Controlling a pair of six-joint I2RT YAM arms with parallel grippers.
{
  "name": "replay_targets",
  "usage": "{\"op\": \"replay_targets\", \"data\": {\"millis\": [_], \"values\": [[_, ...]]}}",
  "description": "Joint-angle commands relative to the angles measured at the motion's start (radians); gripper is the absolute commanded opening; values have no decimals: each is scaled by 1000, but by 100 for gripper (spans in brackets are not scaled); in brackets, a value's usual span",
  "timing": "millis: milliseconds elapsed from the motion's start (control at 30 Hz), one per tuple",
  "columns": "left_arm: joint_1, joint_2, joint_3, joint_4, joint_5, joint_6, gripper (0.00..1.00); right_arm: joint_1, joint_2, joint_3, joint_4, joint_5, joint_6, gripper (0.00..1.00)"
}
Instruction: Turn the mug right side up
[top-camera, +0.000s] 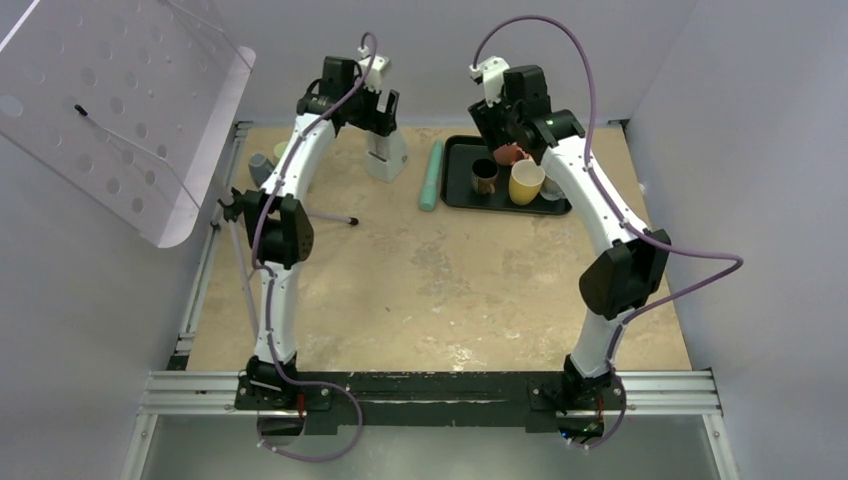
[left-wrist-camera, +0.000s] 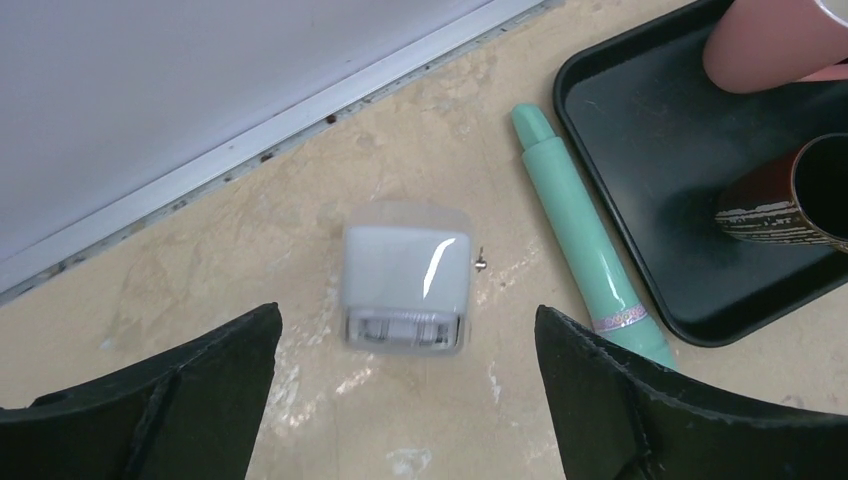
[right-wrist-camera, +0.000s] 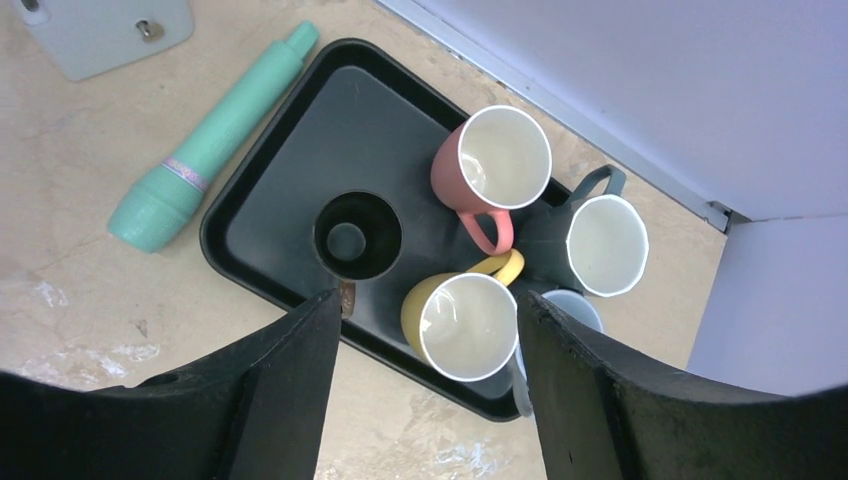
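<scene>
Five mugs stand close together by the far edge of the counter (top-camera: 430, 280), near its far right corner. All of them have their open mouths facing up. The pink mug (right-wrist-camera: 495, 165) is white inside. The yellow mug (right-wrist-camera: 465, 325) sits nearer, and their two handles are right next to each other. The dark brown mug (right-wrist-camera: 357, 235) is to their left. The grey mug (right-wrist-camera: 605, 245) is farthest right. A pale mug (right-wrist-camera: 575, 305) is mostly hidden behind the right gripper's finger.

The top camera looks down from behind over the whole table (top-camera: 450, 290). Both wrist cameras look down close, sharing the black tray (right-wrist-camera: 330, 130) and teal tube (left-wrist-camera: 580, 230).
</scene>
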Motion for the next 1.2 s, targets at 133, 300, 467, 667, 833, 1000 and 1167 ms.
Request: {"op": "replay_targets", "data": {"millis": [133, 300, 467, 667, 833, 1000, 1167], "values": [[17, -374, -220, -51, -348, -58, 100, 22, -133, -108, 113, -16, 121, 67], [56, -403, -374, -137, -490, -245, 100, 36, -229, -245, 234, -30, 196, 67], [73, -288, -379, -221, -610, -371, 83, 47, -253, -314, 273, -65, 215, 66], [89, -188, -387, -179, -856, -415, 83, 56, -254, -331, 266, -84, 236, 64], [99, -134, -327, -199, -904, -443, 85, 67, -239, -319, 250, -88, 243, 64], [132, -82, -272, -177, -858, -384, 87, 74, -221, -294, 231, -91, 244, 63], [176, -34, -291, -176, -742, -338, 81, 76, -225, -275, 216, -88, 226, 63]]}}
